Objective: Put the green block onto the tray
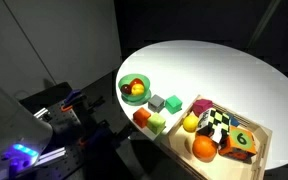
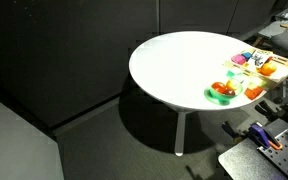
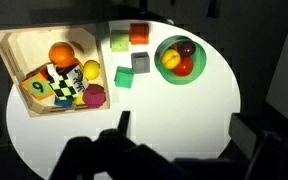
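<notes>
The green block (image 3: 123,77) is a small medium-green cube on the white round table, just right of the light-wood tray (image 3: 6,62) and below the grey cube (image 3: 141,63). In an exterior view the green block (image 1: 173,104) sits between the grey cube (image 1: 156,102) and the tray (image 1: 264,140). My gripper (image 3: 184,140) is open and empty, high above the bare part of the table and well away from the block. Only its two dark fingers show at the bottom of the wrist view.
A lime cube (image 3: 119,42) and an orange-red cube (image 3: 139,33) lie near the table edge. A green bowl (image 3: 181,60) holds fruit. The tray carries an orange (image 3: 61,53), a checkered block, an orange block marked "6" (image 3: 39,88) and other pieces. The tray also shows small in an exterior view (image 2: 276,68).
</notes>
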